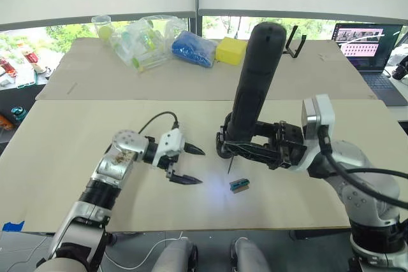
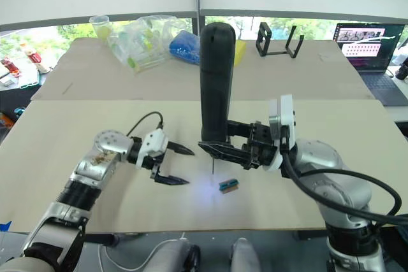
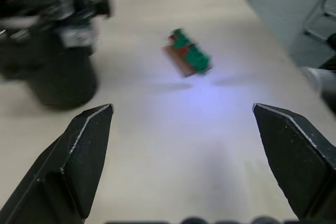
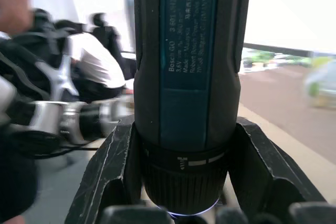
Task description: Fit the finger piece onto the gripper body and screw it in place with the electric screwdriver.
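The electric screwdriver carries the only legible lettering — a teal label panel running along its black barrel, seen in the right wrist view. The largest line reads "Bosch GO"; the smaller lines beside it are too fine to make out, apart from what looks like "3.6V". On the collar below the label sits a small white arrow-and-bar mark. The laptop screen at the far table shows pink rows — unreadable.
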Available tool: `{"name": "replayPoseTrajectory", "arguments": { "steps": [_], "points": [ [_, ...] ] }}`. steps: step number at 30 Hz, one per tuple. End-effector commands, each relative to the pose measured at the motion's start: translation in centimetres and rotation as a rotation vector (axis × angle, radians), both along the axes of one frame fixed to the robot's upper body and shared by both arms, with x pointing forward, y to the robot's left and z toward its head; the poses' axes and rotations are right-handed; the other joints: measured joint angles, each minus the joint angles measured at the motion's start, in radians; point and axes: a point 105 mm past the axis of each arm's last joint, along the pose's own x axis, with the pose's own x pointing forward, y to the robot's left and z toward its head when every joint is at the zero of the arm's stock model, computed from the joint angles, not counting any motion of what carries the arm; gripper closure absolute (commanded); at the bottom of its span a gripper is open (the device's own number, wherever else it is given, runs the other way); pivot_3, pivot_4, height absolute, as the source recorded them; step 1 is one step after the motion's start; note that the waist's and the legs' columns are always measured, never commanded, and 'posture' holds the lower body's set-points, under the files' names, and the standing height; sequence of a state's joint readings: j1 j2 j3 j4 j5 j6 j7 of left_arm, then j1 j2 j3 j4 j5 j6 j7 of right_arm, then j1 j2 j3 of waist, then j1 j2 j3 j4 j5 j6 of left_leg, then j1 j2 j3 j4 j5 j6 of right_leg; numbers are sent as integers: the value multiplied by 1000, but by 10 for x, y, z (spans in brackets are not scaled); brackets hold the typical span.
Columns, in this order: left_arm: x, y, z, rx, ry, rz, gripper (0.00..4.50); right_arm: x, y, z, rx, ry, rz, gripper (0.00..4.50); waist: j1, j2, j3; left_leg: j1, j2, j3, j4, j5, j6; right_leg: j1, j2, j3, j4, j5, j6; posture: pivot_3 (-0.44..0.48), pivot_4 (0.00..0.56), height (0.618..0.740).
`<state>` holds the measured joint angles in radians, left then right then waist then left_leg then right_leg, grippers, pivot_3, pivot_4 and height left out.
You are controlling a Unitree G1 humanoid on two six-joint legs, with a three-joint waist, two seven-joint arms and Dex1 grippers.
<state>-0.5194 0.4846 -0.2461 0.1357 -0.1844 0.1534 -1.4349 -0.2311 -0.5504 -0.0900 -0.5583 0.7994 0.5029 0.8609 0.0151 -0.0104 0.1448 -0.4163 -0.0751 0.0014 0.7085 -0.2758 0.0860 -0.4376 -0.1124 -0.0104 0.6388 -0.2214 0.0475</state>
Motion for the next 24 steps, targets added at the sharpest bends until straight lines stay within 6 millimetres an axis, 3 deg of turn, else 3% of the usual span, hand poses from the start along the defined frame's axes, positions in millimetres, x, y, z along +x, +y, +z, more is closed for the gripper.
{"name": "replayPoseTrajectory", "arguments": {
  "steps": [1, 8, 24],
  "points": [
    [-5, -15, 8, -48, -34, 0, 0, -3, -8, 7, 20, -118, -108, 2603, 1, 0, 0, 0, 0, 0, 0, 0, -1, 0, 0, 0, 0, 0, 0, 0, 150, 740],
    [-6, -25, -6, -44, -22, 4, 0, -9, -12, -11, 31, -89, -198, 2603, -2, 0, 0, 2, 1, 0, 0, 2, -3, 0, 2, 0, 1, 0, 0, 0, 150, 740],
    [-7, -34, -14, -29, -8, -25, 0, -5, -8, -17, 19, -84, -226, 2603, 0, 0, 0, 2, 1, 0, 0, 2, -3, 0, 2, 0, 1, 0, 0, 0, 150, 740]
  ]
}}
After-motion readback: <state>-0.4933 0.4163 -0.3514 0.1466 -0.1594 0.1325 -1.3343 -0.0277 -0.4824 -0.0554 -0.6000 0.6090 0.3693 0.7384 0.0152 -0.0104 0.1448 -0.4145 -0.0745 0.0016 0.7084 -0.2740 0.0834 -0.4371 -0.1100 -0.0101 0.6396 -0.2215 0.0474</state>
